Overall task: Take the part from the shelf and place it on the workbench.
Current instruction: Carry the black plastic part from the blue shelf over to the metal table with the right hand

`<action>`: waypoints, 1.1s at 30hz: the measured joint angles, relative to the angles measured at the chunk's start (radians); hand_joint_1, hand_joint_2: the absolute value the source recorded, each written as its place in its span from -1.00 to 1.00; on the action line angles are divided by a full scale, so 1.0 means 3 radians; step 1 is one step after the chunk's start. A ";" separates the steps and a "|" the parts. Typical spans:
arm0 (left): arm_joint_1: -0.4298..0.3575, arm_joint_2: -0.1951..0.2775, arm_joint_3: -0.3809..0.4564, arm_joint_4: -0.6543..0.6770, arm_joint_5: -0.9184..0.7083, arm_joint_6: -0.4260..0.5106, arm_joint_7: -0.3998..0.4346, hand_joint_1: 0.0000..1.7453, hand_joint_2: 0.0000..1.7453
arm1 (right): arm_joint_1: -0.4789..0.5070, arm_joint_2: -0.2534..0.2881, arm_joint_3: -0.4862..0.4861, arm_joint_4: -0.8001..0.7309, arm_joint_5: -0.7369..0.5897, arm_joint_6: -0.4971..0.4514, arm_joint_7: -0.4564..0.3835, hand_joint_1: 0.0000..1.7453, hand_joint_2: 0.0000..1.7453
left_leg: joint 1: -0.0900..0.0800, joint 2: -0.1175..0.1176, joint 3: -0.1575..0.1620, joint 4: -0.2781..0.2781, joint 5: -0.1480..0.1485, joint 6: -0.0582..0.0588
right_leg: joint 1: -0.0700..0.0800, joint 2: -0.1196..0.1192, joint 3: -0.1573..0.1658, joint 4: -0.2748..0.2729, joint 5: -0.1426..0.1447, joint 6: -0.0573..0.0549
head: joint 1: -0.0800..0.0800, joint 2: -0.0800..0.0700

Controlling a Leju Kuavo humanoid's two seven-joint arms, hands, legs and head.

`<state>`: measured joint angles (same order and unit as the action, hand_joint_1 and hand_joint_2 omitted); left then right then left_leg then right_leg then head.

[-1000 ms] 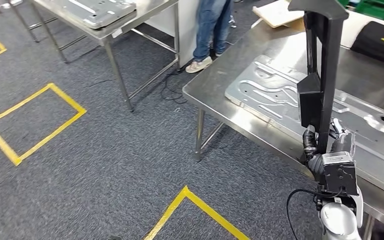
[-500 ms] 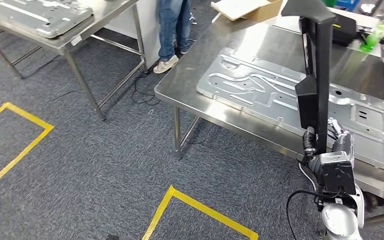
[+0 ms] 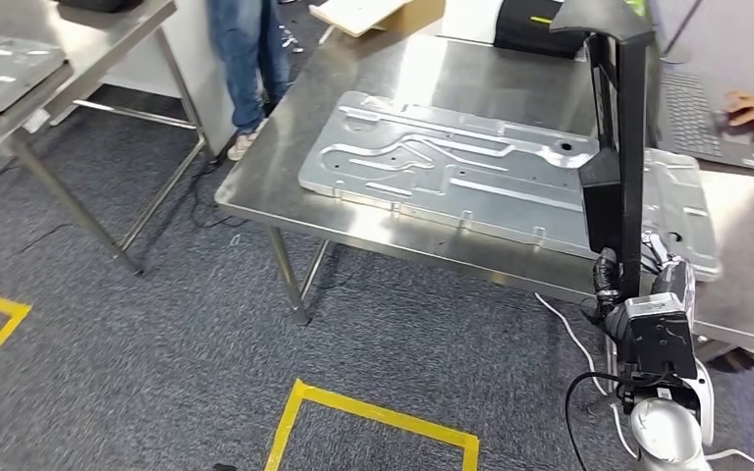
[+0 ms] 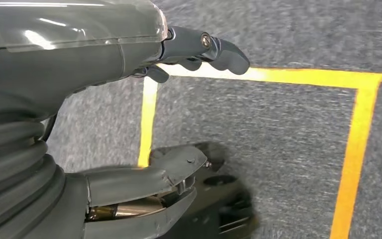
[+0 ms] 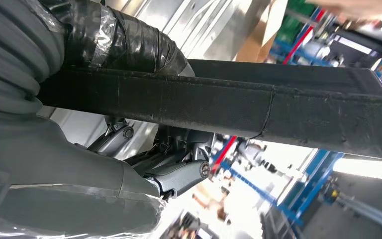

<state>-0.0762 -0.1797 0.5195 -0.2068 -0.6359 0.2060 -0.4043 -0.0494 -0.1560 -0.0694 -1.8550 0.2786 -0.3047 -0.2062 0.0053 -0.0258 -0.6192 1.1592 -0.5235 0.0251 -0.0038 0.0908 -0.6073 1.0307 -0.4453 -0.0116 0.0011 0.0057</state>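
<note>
My right hand point(image 3: 638, 294) grips the long black part point(image 3: 620, 137), upright, just before the near edge of the workbench point(image 3: 432, 69). A stamped metal panel point(image 3: 471, 172) covers much of the top. My left hand point(image 4: 199, 50) hangs unclenched and empty over grey carpet point(image 3: 157, 343) with yellow tape point(image 3: 373, 410).

I count two steel tables: one ahead point(image 3: 285, 201), another at far left point(image 3: 88, 44). Two stamped metal panels, one on each point(image 3: 452, 167) point(image 3: 0, 64). One black part point(image 3: 617, 147), one person standing point(image 3: 245, 49), one cardboard box point(image 3: 378, 14), one laptop point(image 3: 692, 118).
</note>
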 joint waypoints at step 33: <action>0.0001 -0.0001 0.0050 0.0000 -0.0061 0.0020 0.0010 -1.00 1.00 | -0.0027 -0.0105 -0.0113 0.0293 0.0456 -0.0079 0.0266 1.00 1.00 | -0.0008 0.0075 0.0114 -0.0339 0.0155 0.0012 | -0.0016 -0.0218 0.0003 0.0024 -0.0036 0.0069 | 0.0003 0.0000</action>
<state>-0.0759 -0.1800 0.5345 -0.2068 -0.6543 0.2120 -0.4013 -0.0576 -0.1875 -0.1034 -1.7670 0.4155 -0.3284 -0.1264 0.0030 -0.0034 -0.5851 1.0574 -0.4769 0.0287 -0.0087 0.0253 -0.6064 1.0380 -0.4560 0.0093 0.0020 0.0057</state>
